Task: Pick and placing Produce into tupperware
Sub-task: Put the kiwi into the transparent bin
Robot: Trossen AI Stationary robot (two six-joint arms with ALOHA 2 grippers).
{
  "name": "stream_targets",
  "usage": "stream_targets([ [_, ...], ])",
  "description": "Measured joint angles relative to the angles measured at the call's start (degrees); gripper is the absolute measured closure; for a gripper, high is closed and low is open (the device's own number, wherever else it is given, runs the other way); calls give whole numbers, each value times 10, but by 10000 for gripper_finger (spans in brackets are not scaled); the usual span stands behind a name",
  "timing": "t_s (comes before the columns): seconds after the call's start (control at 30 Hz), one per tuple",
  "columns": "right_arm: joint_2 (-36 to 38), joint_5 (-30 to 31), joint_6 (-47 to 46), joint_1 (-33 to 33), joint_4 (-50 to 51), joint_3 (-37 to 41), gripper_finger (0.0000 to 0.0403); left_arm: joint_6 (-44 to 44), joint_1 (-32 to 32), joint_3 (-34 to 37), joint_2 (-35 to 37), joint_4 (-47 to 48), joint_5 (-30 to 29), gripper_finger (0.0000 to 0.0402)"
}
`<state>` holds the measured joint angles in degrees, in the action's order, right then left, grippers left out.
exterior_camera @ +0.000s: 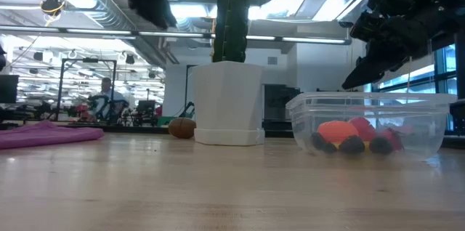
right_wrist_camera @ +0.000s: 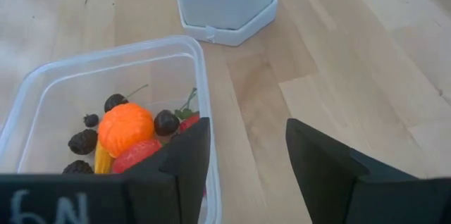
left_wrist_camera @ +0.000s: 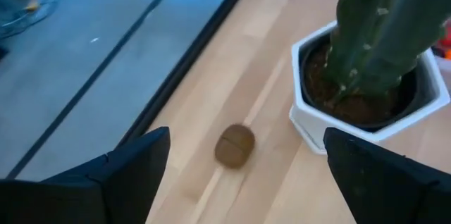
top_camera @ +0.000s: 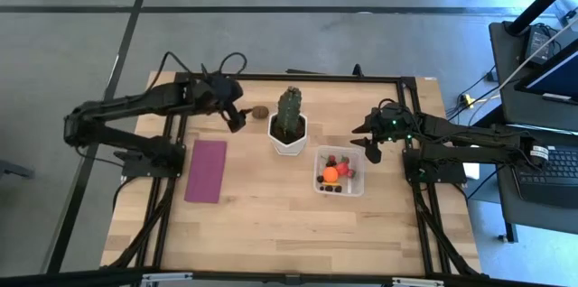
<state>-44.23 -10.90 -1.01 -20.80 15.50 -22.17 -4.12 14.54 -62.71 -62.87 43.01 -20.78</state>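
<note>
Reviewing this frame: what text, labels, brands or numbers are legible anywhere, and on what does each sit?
"6N": white handwritten marks on the right pincer, on its own dark body at the right wrist picture's lower edge; the reading is uncertain, since the marks are partly cut off.
Tupperware, white pot, purple mat: no text visible.
Background room in the low view: any signs are too blurred to read.

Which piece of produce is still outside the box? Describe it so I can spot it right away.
Find the tall green cactus in the white hexagonal pot mid-table. Just off its left-arm side, toward the far edge, lies a small brown kiwi-like oval, alone on bare wood under the open left gripper. Everything else sits in the clear plastic box.
</note>
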Motion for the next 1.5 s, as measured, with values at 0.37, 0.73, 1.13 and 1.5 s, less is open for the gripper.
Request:
stream_targets([
  [0.37,0,0,-1,0,0,0,214,138,161,166,-6,-221,205,37],
  [0.73,0,9,-1,0,-8,0,214,199,205,269,-13,-348,265,37],
  [1.13,-1,20,0,-2,-16,0,214,287,244,283,-115,-491,377,37],
  [1.5,-4,20,-1,-2,-15,0,214,288,249,283,-209,-533,442,37],
])
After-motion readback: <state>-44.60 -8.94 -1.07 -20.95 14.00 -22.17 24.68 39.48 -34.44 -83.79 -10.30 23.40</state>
